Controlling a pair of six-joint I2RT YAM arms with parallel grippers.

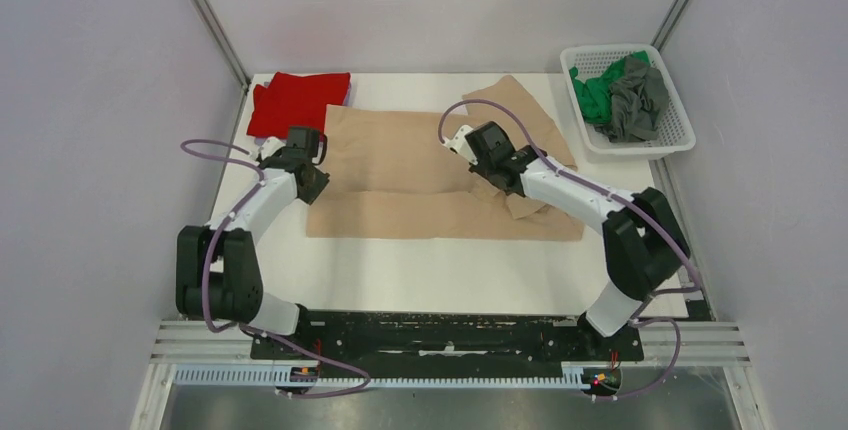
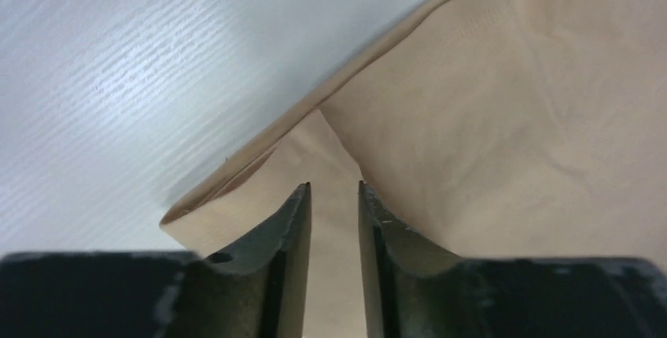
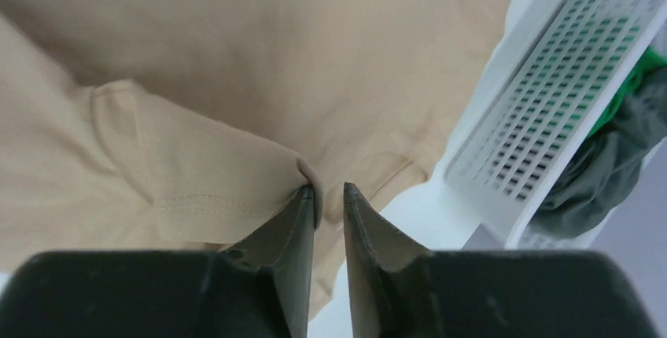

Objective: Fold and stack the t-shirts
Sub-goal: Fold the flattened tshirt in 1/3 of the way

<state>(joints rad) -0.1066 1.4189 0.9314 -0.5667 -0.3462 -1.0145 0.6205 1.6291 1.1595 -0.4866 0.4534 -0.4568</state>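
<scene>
Leftward, bare table point(image 2: 118, 55) beside beige t-shirt point(image 2: 511, 118) edge.

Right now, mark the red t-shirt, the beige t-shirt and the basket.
red t-shirt point(image 1: 298, 100): top external view, middle of the folded cloth.
beige t-shirt point(image 1: 400, 155): top external view, centre of the flat body panel.
basket point(image 1: 645, 148): top external view, near rim.

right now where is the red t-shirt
In the top view, the red t-shirt lies folded at the far left corner of the table, right beside the upper left edge of the spread beige t-shirt.
</scene>
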